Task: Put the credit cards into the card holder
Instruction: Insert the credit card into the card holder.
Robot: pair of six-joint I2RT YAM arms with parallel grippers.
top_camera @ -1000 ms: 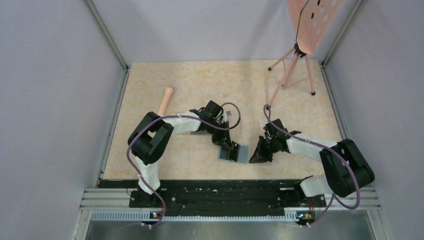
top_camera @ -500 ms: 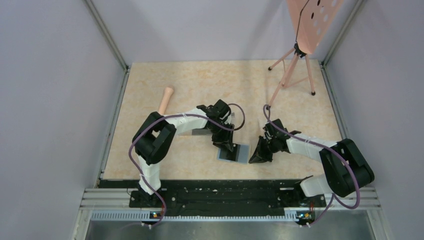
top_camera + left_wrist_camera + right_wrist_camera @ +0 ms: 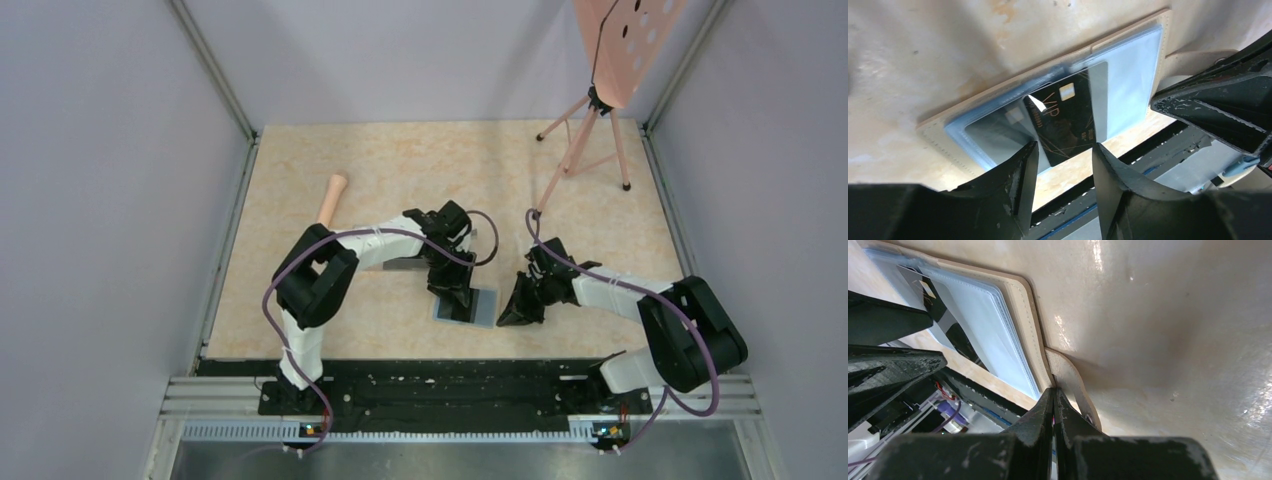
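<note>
On the table (image 3: 400, 160), a little in from its near edge, you have the card holder (image 3: 485, 306) lying opened flat, grey-blue inside up, between your two grippers. Your left gripper (image 3: 458, 300) hangs over the holder's left half with its fingers spread apart. In the left wrist view a black credit card (image 3: 1068, 117) with gold lettering shows in the gap between them. The card lies slanted on the card holder (image 3: 1133, 75), its far end tucked in under the clear sleeve and its near end about level with the sleeve's edge. Neither finger of the left gripper (image 3: 1063, 150) looks to be pinching it.

Your right gripper (image 3: 506, 318) sits just right of the holder with its fingers pressed together. In its own view, the right gripper (image 3: 1054, 392) has its tips down on the tan clasp tab (image 3: 1068, 372) where the tab joins the card holder (image 3: 988, 315).

Farther back on the left lies a wooden handle (image 3: 330, 200), well apart from the holder. At the far right corner stands a pink tripod stand (image 3: 585, 140).
</note>
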